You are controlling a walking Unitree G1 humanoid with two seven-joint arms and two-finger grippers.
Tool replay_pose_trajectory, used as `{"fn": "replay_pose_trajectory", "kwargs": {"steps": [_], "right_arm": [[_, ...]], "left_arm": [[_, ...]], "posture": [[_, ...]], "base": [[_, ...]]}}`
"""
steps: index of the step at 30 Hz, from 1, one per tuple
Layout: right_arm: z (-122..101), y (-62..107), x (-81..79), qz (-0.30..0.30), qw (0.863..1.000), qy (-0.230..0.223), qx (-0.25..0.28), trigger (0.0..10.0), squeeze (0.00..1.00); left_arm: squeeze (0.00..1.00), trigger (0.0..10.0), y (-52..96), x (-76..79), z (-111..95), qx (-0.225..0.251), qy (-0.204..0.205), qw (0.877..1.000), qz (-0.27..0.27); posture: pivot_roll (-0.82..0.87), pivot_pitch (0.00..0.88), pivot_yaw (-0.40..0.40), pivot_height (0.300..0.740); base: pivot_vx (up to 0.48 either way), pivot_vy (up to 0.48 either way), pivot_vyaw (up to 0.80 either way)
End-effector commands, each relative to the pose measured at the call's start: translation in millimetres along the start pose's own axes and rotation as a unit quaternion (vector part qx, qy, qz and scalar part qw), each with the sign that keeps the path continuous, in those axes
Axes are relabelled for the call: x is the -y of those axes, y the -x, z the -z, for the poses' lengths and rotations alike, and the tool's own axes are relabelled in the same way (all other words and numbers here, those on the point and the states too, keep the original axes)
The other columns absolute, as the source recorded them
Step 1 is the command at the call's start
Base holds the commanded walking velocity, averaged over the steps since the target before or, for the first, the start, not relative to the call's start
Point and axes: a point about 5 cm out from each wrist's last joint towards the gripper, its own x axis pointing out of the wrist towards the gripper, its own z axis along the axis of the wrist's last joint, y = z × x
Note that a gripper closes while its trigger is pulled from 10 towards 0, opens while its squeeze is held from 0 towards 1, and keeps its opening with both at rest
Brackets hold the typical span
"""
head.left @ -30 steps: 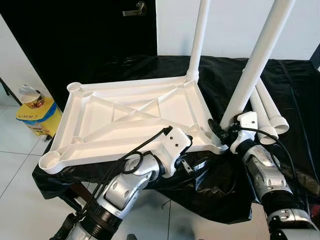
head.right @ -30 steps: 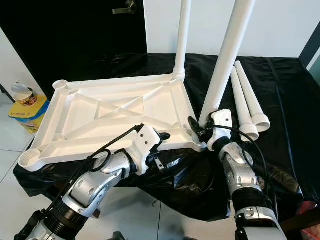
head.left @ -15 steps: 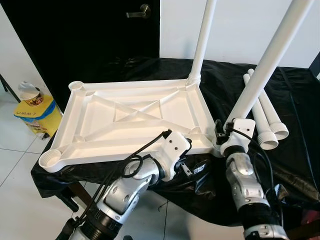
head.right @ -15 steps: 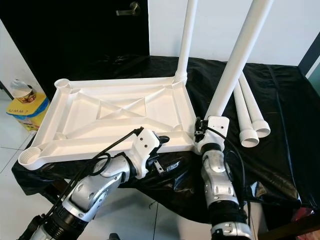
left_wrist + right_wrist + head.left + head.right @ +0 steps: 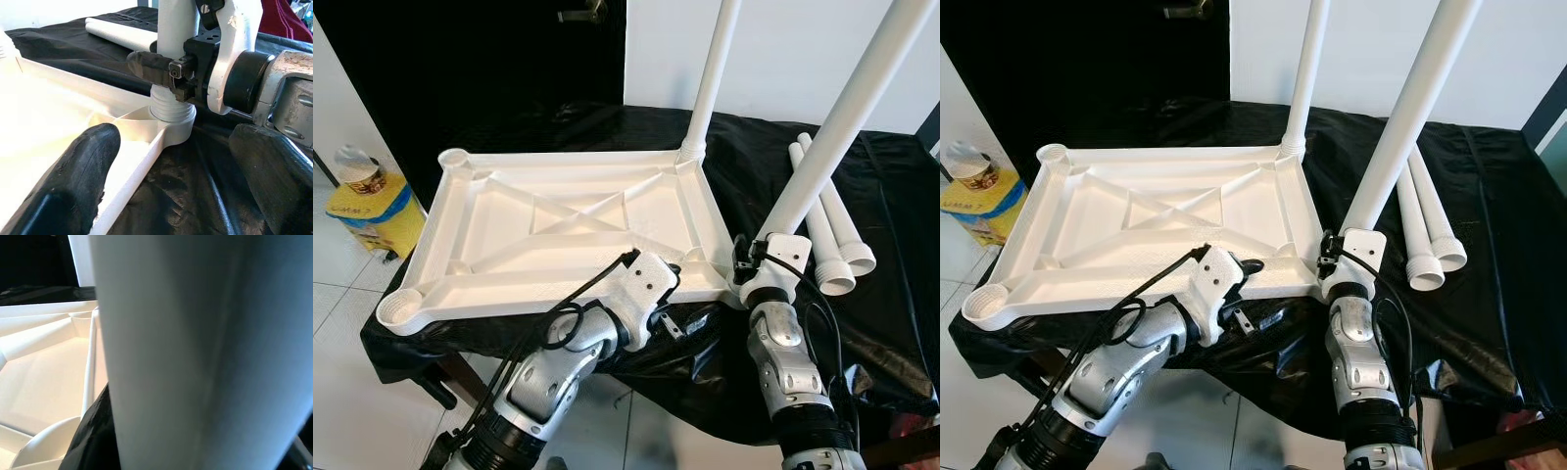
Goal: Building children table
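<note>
The white table top [image 5: 509,284] lies upside down on a black-draped table. One white leg [image 5: 710,78] stands in its far right corner socket. A second leg [image 5: 832,147] stands tilted at the near right corner, and its threaded end [image 5: 171,105] sits in that socket. My right gripper [image 5: 747,262] is shut on this leg just above the threads, one of its fingers [image 5: 151,63] pressed against it. My left gripper [image 5: 674,302] is open and straddles the table top's near rim, with one finger [image 5: 83,171] over the inside and the other outside, over the black cloth.
Two loose white legs [image 5: 832,235] lie on the black cloth [image 5: 901,294] to the right. A yellow box [image 5: 372,211] with a can [image 5: 357,166] on it stands on the tiled floor at the left. A dark door [image 5: 509,59] is behind.
My right forearm has swung in from the right and now stands almost straight below the held leg. The leg's foot stays at the corner. The left gripper keeps its place on the rim.
</note>
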Motion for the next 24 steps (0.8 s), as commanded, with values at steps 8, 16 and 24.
{"fn": "replay_pose_trajectory", "kwargs": {"steps": [8,16,24], "right_arm": [[9,2.8,2.4,-0.006,1.0,0.0,-0.029,10.0,1.0],[6,1.9,3.7,-0.026,0.999,0.003,-0.019,10.0,1.0],[-1,-0.7,8.9,-0.106,0.994,0.01,0.0,10.0,0.0]], "left_arm": [[0.0,10.0,2.4,1.7,2,-0.009,0.003,1.0,-0.021],[0.0,10.0,3.7,-1.6,0,-0.009,0.0,1.0,-0.025],[0.0,10.0,2.2,0.0,-2,-0.005,0.001,1.0,-0.028]], "posture": [[0.1,0.026,-0.083,0.74],[0.11,0.021,-0.087,0.74],[0.11,0.024,-0.099,0.74]], "base": [[0.0,0.0,0.0],[0.0,0.0,0.0],[0.0,0.0,0.0]]}}
